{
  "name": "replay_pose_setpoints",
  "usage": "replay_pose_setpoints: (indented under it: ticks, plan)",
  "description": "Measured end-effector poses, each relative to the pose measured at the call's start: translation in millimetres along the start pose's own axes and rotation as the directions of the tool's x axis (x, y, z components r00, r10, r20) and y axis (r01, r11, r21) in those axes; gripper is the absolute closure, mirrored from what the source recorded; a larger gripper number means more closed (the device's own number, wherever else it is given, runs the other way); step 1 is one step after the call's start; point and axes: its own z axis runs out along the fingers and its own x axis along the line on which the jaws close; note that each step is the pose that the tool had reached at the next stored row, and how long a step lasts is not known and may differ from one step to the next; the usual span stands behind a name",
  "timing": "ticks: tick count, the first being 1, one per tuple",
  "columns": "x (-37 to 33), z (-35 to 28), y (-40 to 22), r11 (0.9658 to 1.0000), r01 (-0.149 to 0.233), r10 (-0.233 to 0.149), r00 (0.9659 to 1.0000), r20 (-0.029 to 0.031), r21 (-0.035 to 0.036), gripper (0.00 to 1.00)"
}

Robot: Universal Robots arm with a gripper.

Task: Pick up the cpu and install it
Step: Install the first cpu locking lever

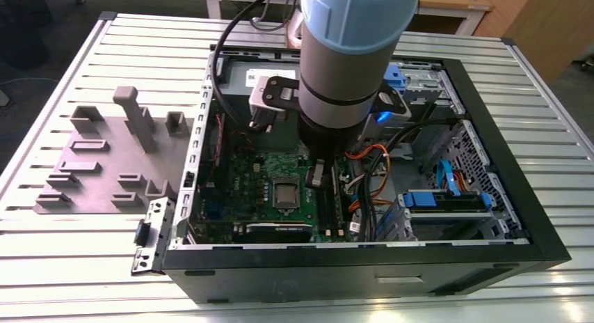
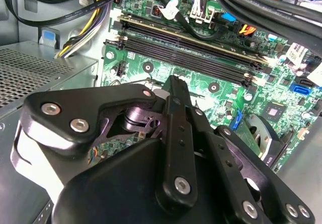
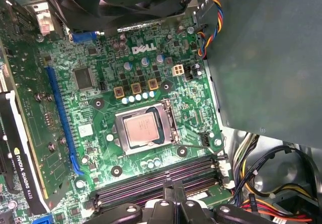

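Observation:
The cpu [image 3: 143, 131] is a small silver-grey square chip lying flat in the metal socket frame in the middle of the green motherboard [image 3: 95, 108]. In the exterior view the cpu [image 1: 285, 193] shows inside the open computer case [image 1: 371, 267]. My gripper [image 3: 173, 188] hangs above the board over the black memory slots [image 3: 161, 176], a short way from the cpu and not touching it. Its black fingers [image 2: 175, 90] stand pressed together with nothing between them. The arm [image 1: 348, 58] reaches down into the case from above.
A grey-purple moulded plate [image 1: 102, 156] with upright blocks lies on the slatted table at the exterior view's left. Inside the case are a graphics card [image 1: 269, 231], bundled cables [image 1: 371, 170], blue drive bays [image 1: 446, 201] and a large fan [image 3: 126, 2] near the socket.

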Motion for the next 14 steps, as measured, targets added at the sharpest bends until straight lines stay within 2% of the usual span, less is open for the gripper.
replay_pose_setpoints:
  ticks: [3, 14]
  plan:
    - [0.6, -0.2, 2.1, 1.0000, 0.000, 0.000, 1.0000, 0.0000, 0.0001, 0.89]
    - [0.3, -2.3, 2.3, 1.0000, 0.000, 0.000, 1.0000, 0.0002, 0.0000, 0.89]
